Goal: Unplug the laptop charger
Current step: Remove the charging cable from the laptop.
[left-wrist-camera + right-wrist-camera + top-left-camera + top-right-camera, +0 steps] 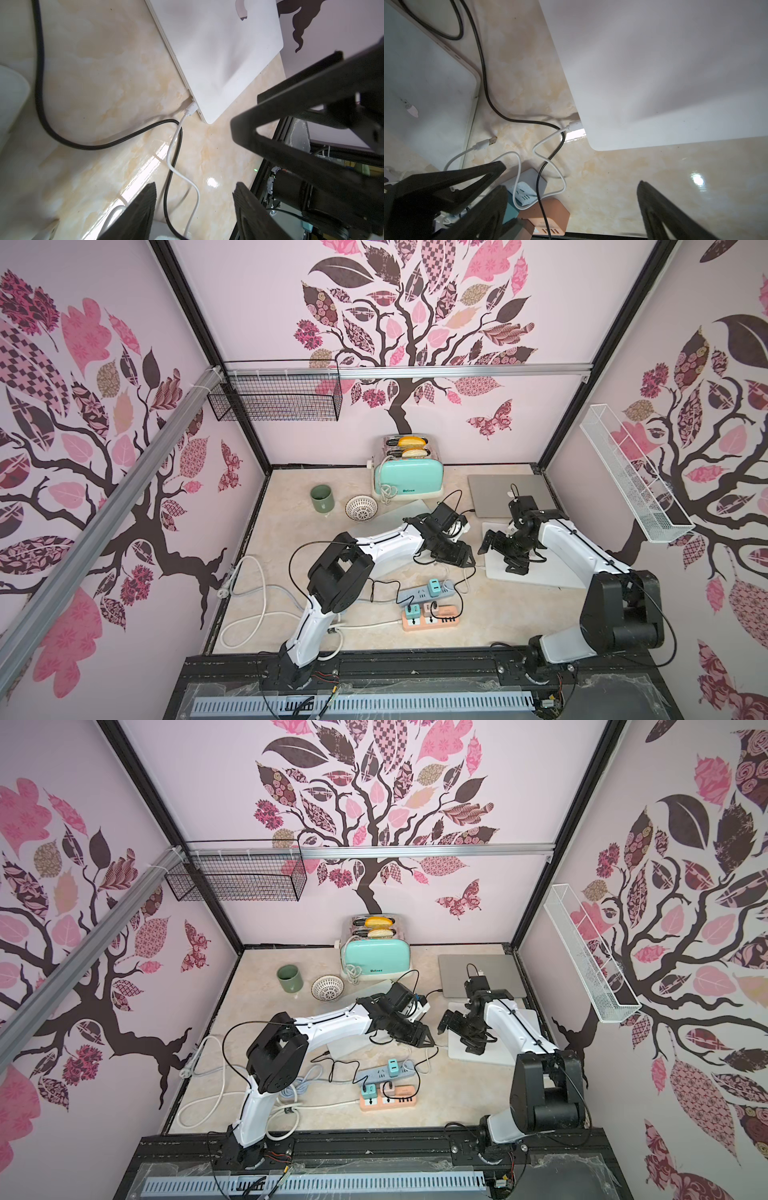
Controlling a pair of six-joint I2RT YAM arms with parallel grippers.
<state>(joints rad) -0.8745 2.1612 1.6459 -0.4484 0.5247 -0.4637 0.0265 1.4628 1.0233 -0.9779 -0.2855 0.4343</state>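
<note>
The white charger plug (192, 108) sits in the side edge of the pale laptop (224, 62), near its corner, and my left gripper (195, 185) hangs short of it, half-spread and empty, the cable (168, 151) running between its jaws. My right gripper (571, 185) is spread wide, holding nothing. I'd pinch the plug body, not the cable, and draw straight out along the tabletop (104, 83), bracing the laptop with the right
</note>
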